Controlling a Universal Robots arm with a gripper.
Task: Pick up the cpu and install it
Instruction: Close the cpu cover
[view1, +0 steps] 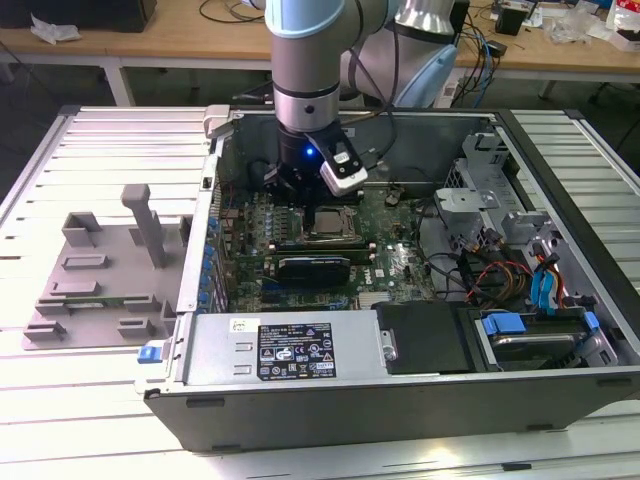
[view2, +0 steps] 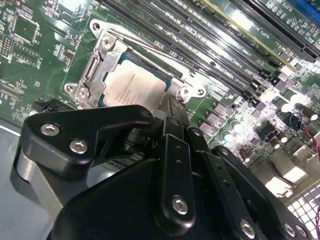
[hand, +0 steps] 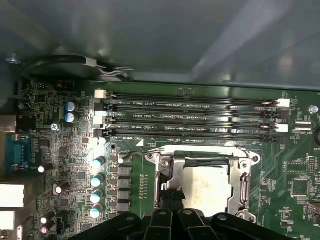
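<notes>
The cpu (view1: 328, 222), a small square chip with a silvery top, lies flat in its socket on the green motherboard inside the open computer case (view1: 400, 400). Both wrist views show it from close up, cpu (view2: 134, 87) and cpu (hand: 205, 187), framed by the metal socket bracket (hand: 245, 185). My gripper (view1: 300, 195) hangs just over the socket's edge. In the wrist views its black links converge, and the gripper (view2: 170, 107) tip sits at the chip's side, gripper (hand: 170, 200) shut with nothing held.
Memory slots (hand: 190, 117) run alongside the socket. A grey plastic tray (view1: 100, 270) with raised blocks lies outside the case at the exterior view's left. The power supply (view1: 280, 345), cables (view1: 480, 270) and a drive cage (view1: 540, 330) crowd the case's front and right.
</notes>
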